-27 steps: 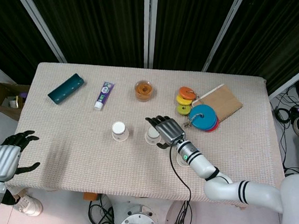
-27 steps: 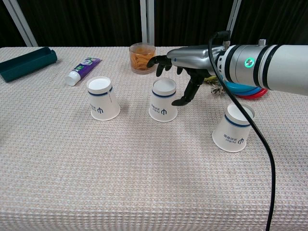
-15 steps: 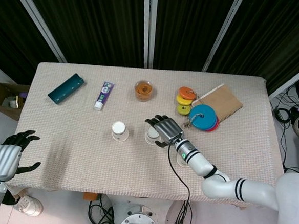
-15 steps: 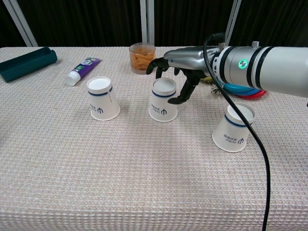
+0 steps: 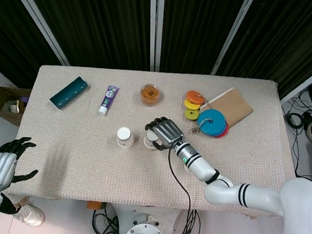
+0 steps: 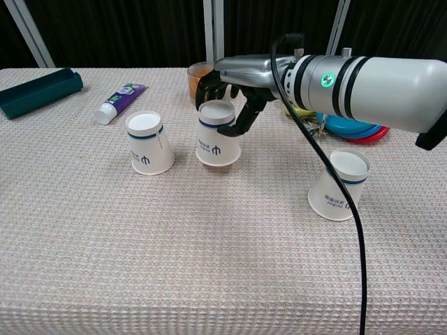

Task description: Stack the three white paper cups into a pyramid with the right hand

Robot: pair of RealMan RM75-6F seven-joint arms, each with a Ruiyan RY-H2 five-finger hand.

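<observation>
**Q:** What does your right hand [image 6: 230, 105] hold here, and where are the cups?

**A:** Its fingers wrap the upper part of the middle cup [image 6: 217, 144], thumb on the near right side, the others curled round the far side. The cup is held inverted just off the table [image 6: 174, 265], near the left cup [image 6: 149, 143] but not touching it. The third cup [image 6: 341, 185] stands well apart to the right, close under your forearm. Your left hand [image 5: 0, 165] hangs off the table's near left corner, fingers spread, holding nothing.

**Q:** What could go wrong from this position?

**A:** Three things, in my judgement. Paper walls are thin, so too firm a squeeze may dent the cup and leave an uneven base for the top tier. Carrying it further low over the woven cloth may catch its rim and tip it, or knock the left cup aside. If the two base cups end up too far apart, the third will have no bridge to sit on.

**Q:** Anything else nearby?

**A:** The snack jar [image 5: 149, 94] stands just behind your fingers; swinging backward could strike it. The cable [image 6: 335, 174] hangs beside the third cup and may drag it.
</observation>
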